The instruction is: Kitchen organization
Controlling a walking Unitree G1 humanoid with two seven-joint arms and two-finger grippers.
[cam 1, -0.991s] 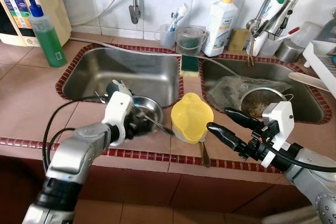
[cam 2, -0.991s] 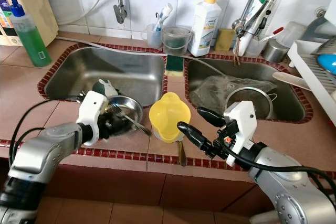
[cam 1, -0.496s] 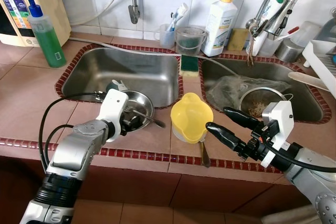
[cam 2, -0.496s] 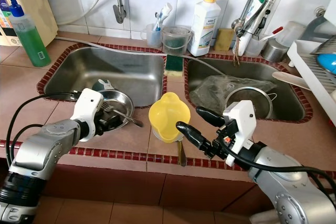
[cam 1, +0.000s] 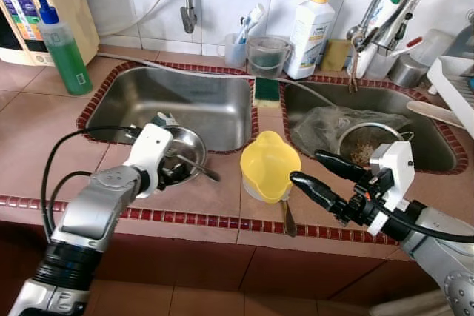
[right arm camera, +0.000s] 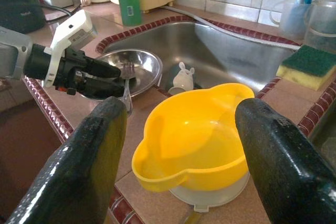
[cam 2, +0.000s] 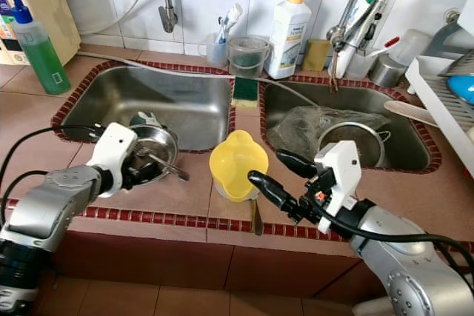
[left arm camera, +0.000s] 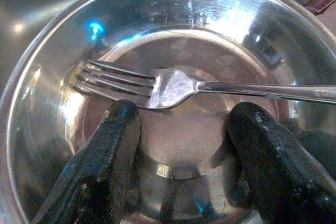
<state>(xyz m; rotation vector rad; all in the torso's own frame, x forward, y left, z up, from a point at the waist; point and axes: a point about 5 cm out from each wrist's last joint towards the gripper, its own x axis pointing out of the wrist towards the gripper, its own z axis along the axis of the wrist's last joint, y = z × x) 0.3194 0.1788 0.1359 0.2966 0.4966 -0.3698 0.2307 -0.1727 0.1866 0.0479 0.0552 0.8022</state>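
Left end effector (left arm camera: 181, 145) has its black fingers apart inside the round steel bowl (cam 1: 181, 155), which sits on the tiled worktop (cam 1: 37, 135) at the left sink's front edge, a steel fork (left arm camera: 173, 85) lying across it. Right end effector (cam 1: 315, 173), fingers apart, hovers just beside the yellow plastic bowl (cam 1: 269, 163) between the sinks.

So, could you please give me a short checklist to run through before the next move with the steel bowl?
1. Left tool at the round steel bowl: ok, its fingers reach into the bowl.
2. Firm grip on the rim: not ok, the left fingers are apart.
3. Silver fork settled: not ok, its handle sticks out over the rim.
4. Bowl supported: not ok, it overhangs the left sink edge.
5. Right tool free: ok, open beside the yellow plastic bowl.
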